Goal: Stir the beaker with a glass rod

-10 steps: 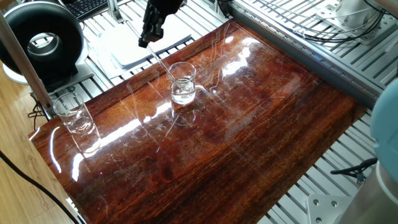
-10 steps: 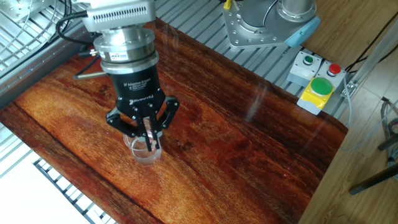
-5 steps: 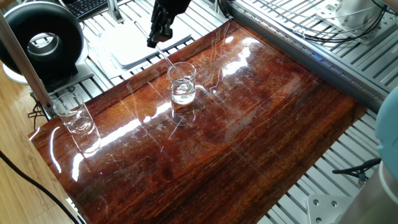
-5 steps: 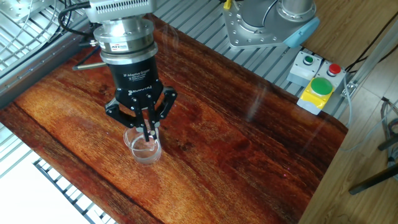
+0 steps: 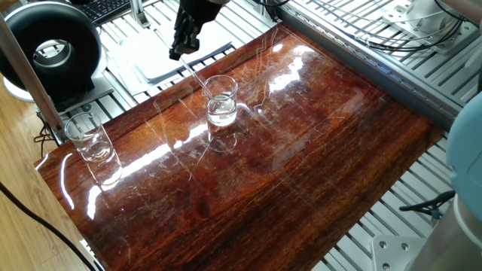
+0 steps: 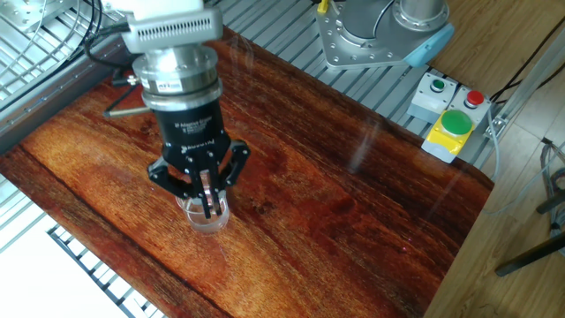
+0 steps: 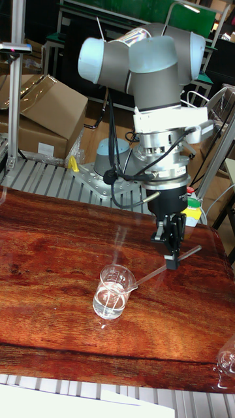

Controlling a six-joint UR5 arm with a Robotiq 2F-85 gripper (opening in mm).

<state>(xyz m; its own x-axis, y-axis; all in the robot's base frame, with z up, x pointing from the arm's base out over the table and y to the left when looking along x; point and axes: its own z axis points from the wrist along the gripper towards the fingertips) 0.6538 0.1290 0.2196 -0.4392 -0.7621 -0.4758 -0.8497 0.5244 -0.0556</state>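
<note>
The beaker is a small clear glass with a little clear liquid, standing on the glossy wooden table. It also shows under the gripper in the other fixed view and in the tall view. My gripper hangs up and to the left of it, shut on the glass rod. The rod slants down from the fingers into the beaker. Seen from the other side, the gripper sits right over the beaker's rim. In the tall view the gripper holds the tilted rod.
A second clear beaker stands near the table's left corner, also at the tall view's bottom right. A black round device and a white sheet lie beyond the table. A button box sits by the robot base.
The gripper swung a little to the right half a second ago and has now come back left, moving the rod's tip around inside the beaker. The beaker has stayed in place.
</note>
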